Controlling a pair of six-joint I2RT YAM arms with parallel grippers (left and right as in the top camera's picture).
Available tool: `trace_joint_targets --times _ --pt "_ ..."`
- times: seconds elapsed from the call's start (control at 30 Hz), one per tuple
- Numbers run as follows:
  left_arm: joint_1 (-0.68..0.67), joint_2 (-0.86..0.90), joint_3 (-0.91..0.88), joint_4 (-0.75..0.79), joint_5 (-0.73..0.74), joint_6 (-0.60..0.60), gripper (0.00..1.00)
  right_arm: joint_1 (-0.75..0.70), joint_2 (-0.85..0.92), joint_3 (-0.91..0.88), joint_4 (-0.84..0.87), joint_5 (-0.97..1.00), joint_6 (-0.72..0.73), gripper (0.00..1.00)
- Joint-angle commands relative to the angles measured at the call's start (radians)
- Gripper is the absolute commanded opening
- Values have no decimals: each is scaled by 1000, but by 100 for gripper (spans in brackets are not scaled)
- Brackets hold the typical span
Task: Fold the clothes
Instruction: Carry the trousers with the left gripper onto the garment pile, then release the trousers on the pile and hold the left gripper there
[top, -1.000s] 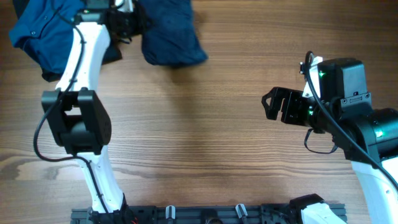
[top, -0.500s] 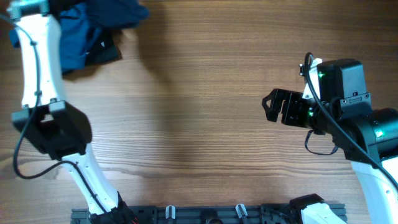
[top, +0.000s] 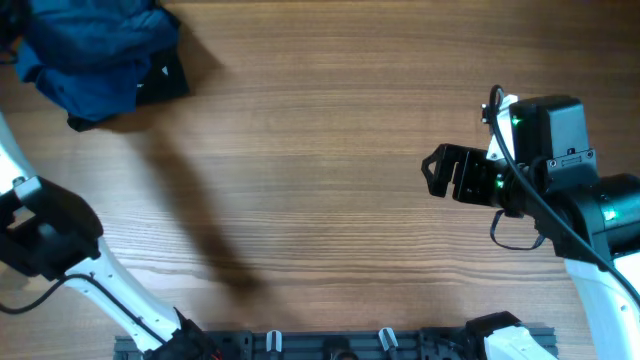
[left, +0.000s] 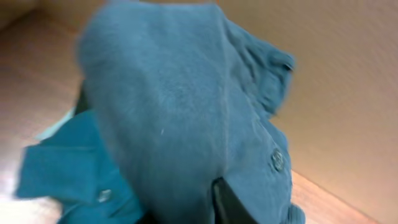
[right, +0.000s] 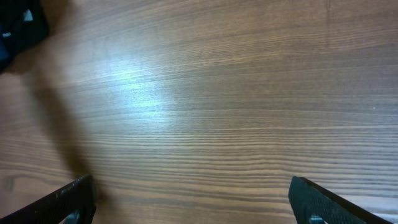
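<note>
The clothes (top: 95, 55) lie in a rumpled blue heap at the far left corner of the table (top: 320, 120), with the buttoned shirt (left: 186, 112) uppermost. Nothing looks folded, and the step seems to be adding one garment to the heap. The left gripper (left: 189, 214) is pressed against the shirt, and I cannot tell whether it grips. The right gripper (top: 440, 170) is spread wide and empty, well apart from the heap. The next move calls for leaving that garment on the heap and drawing the left gripper away.

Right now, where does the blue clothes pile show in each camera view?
Overhead: blue clothes pile in the top-left corner.
Left wrist: it fills the middle, shirt buttons showing.
Right wrist: only a dark scrap in the top-left corner, probably the pile's edge.
Shared landmark: the wooden table.
</note>
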Motion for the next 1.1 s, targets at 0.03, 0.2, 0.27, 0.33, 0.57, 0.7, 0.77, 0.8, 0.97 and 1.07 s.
trace_joint_targets --times 0.03,0.2,0.27,0.33,0.57,0.7,0.77,0.8,0.97,1.07 --pt "33 2 24 -21 -6 -34 23 0 0 12 -16 25 8 100" --pt "28 53 23 -24 -6 -50 40 0 0 12 -45 25 8 100" --pt "28 77 23 -23 -7 -49 41 0 0 11 -54 25 8 99" --pt "28 93 23 -28 -6 -50 38 0 0 12 -56 25 9 99" --pt "28 59 24 -40 -3 -60 23 0 0 12 -52 25 8 100" --pt "24 -26 24 -9 1 -60 25 0 0 12 -53 25 7 100" --pt "17 -86 24 -4 20 -71 14 0 0 11 -52 25 7 100" --pt "11 -102 24 -4 40 -76 10 0 0 12 -52 25 7 100" --pt "-54 -131 24 -4 195 -70 8 0 0 12 -54 17 5 100" --pt "-119 -129 23 -12 124 -13 8 0 0 12 -65 17 5 100"
